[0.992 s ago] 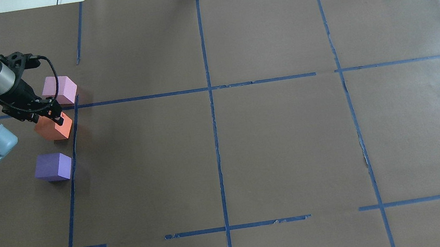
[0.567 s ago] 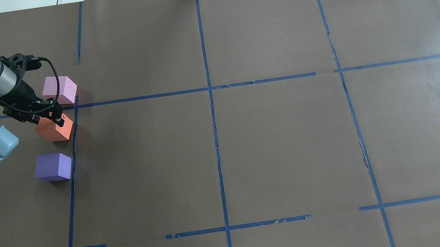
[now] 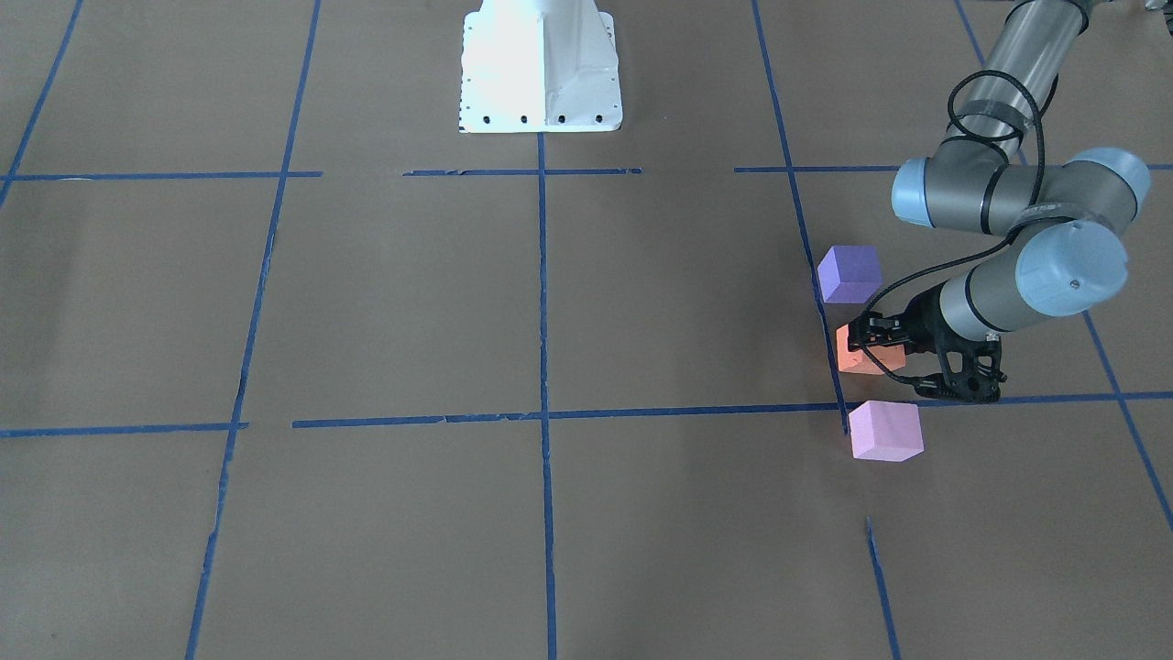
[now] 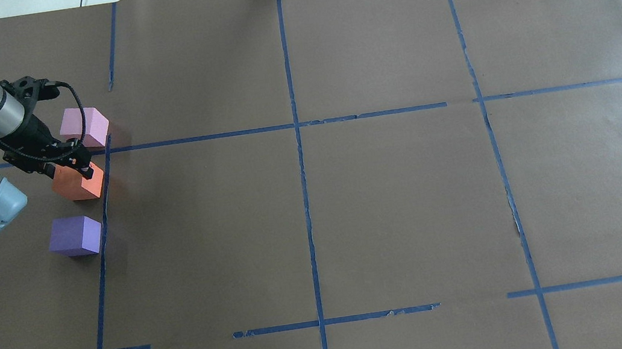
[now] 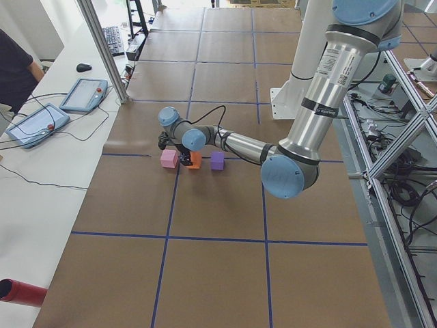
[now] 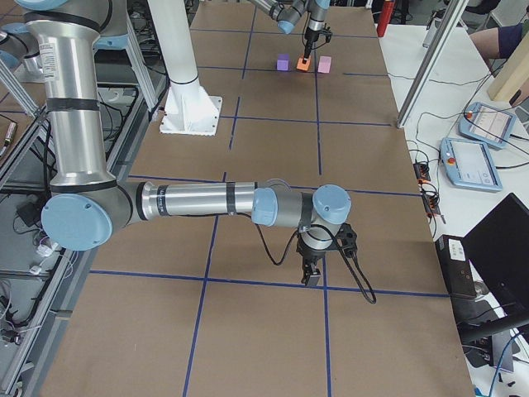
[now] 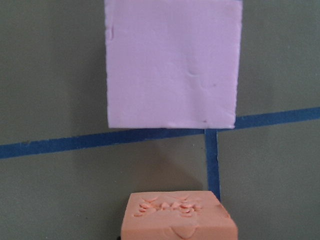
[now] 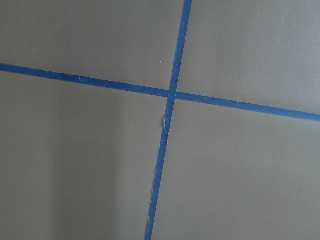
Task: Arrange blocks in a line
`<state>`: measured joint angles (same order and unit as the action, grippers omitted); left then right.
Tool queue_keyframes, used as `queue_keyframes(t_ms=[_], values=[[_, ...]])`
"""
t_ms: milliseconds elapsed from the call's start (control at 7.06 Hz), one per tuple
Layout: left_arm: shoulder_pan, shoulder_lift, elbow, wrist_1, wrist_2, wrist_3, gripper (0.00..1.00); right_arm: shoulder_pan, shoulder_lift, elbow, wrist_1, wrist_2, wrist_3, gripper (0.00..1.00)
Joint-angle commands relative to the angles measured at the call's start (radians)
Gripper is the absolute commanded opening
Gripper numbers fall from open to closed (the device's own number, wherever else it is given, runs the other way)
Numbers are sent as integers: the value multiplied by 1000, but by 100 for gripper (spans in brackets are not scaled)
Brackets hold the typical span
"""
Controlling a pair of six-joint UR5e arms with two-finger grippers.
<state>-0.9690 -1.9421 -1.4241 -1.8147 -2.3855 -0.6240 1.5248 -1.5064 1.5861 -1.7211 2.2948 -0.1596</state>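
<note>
Three cubes stand in a row by a blue tape line at the table's left. The pink-lilac block (image 4: 85,127) (image 3: 885,431) is farthest from the robot, the orange block (image 4: 80,185) (image 3: 866,359) is in the middle, and the purple block (image 4: 74,236) (image 3: 849,273) is nearest. My left gripper (image 4: 80,165) (image 3: 866,346) is partly open and still opening around the top of the orange block, a little above the paper. In the left wrist view the orange block (image 7: 177,220) sits at the bottom edge with the pink block (image 7: 172,65) beyond it. My right gripper (image 6: 312,277) hangs well above a tape crossing; I cannot tell whether it is open.
Brown paper with a blue tape grid (image 4: 295,125) covers the table. The white robot base (image 3: 539,64) stands at the near middle edge. Operator tablets (image 5: 83,94) lie on a side bench beyond the table's far edge.
My left gripper has shifted very slightly with the orange block, which sits a touch lower and closer to the tape line. The pink and purple blocks have not moved.
</note>
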Motion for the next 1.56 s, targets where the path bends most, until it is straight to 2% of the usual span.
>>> queue_keyframes(t_ms=[0, 425, 708, 992, 1133, 1417], values=[[1, 0, -1, 0, 2, 0, 97, 0, 0, 0, 0, 0, 0, 100], [-5, 3, -38, 11, 6, 0, 100, 0, 0, 0, 0, 0, 0, 100], [-40, 17, -126, 46, 25, -5, 100, 0, 0, 0, 0, 0, 0, 100], [-103, 70, -286, 161, 46, -3, 100, 0, 0, 0, 0, 0, 0, 100], [-165, 112, -332, 163, 46, 3, 100, 0, 0, 0, 0, 0, 0, 100], [-296, 231, -340, 160, -6, 10, 100, 0, 0, 0, 0, 0, 0, 100]])
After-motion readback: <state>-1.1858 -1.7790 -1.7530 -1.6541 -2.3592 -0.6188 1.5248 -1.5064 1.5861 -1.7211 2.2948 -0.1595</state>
